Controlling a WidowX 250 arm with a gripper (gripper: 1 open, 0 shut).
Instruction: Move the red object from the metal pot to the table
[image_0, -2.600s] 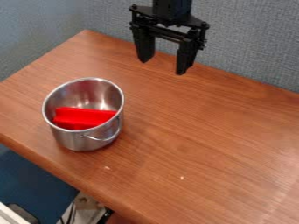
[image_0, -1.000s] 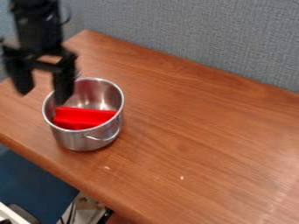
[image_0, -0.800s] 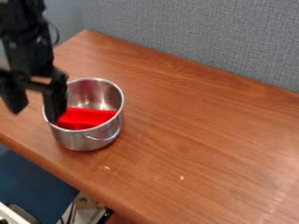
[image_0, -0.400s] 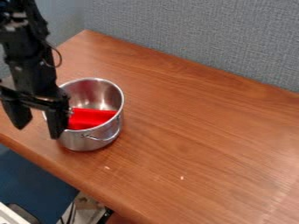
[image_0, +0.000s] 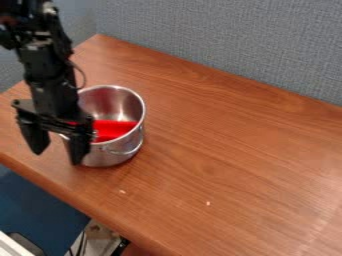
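Far left I've got the black tool (image_0: 56, 140) pointing straight down, jaws spread wide & gripping nothing; one finger (image_0: 34, 136) sits outside the pot's left wall, the other (image_0: 80, 147) in front of the pot's near-left rim, can't tell if either touches steel. Just right of that, the metal pot (image_0: 118, 120) stands upright on the tabletop (image_0: 227, 140), near its left end. Red object (image_0: 114, 129) lies flat inside the pot on the bottom, partly hidden by the tool. Right of the pot, bare reddish-brown wood w/ grain. Grey-blue wall behind.
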